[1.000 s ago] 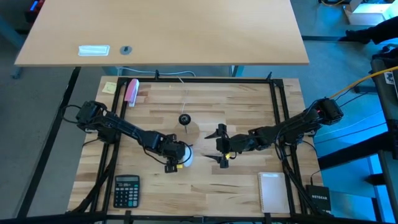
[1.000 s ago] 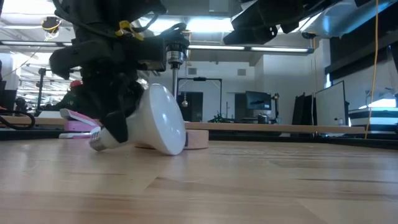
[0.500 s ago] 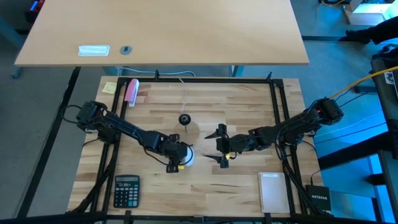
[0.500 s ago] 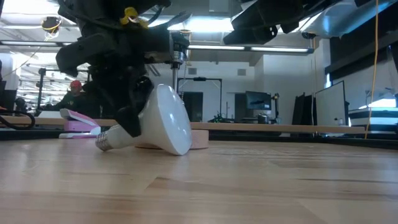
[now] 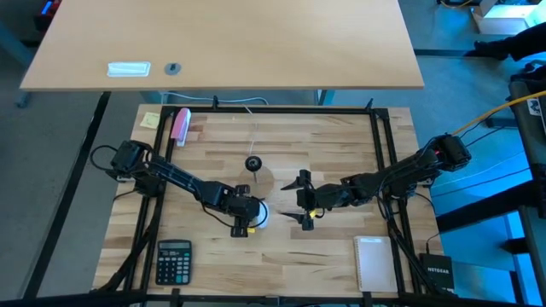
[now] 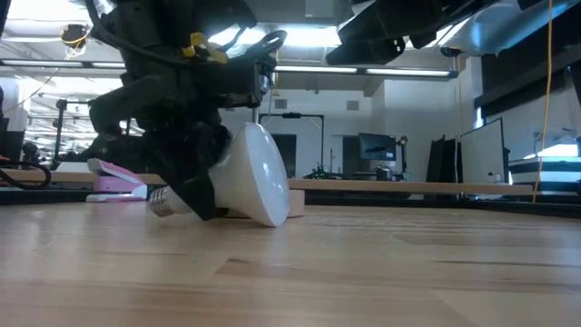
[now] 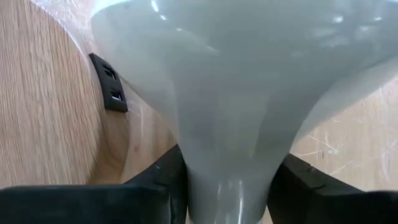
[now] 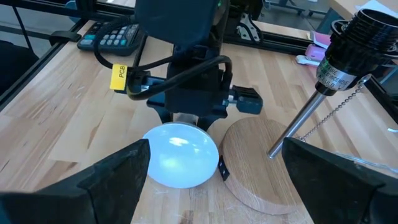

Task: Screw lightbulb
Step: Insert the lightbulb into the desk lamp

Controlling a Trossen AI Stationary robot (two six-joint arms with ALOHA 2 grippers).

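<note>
The white lightbulb (image 6: 247,177) lies on its side on the wooden table. Its globe rim is on the boards and its screw base (image 6: 162,202) points toward the table's left. My left gripper (image 5: 243,219) stands over it, shut on its neck. Just behind the lightbulb stands the round wooden disc (image 8: 261,163), with its black socket (image 8: 356,38) on a metal stem. My right gripper (image 5: 303,206) hovers open to the right of the lightbulb (image 8: 180,163), holding nothing. My left gripper pinches the lightbulb's narrow neck (image 7: 227,168) between its two fingers (image 7: 163,182), just above the screw base. The fingers slant down from the table's left and lie across the neck. The lightbulb lies tilted, with its globe rim (image 6: 270,218) on the table.
A calculator (image 5: 173,260) lies at the near left and a white pad (image 5: 373,263) at the near right. A pink object (image 5: 180,125) and a yellow note (image 5: 151,119) lie at the far left. Black frame rails (image 5: 382,145) border the table.
My left gripper has sunk a little and edged toward the table's right edge along the lightbulb's neck. The lightbulb has slid slightly to the right with it, still lying on its side.
</note>
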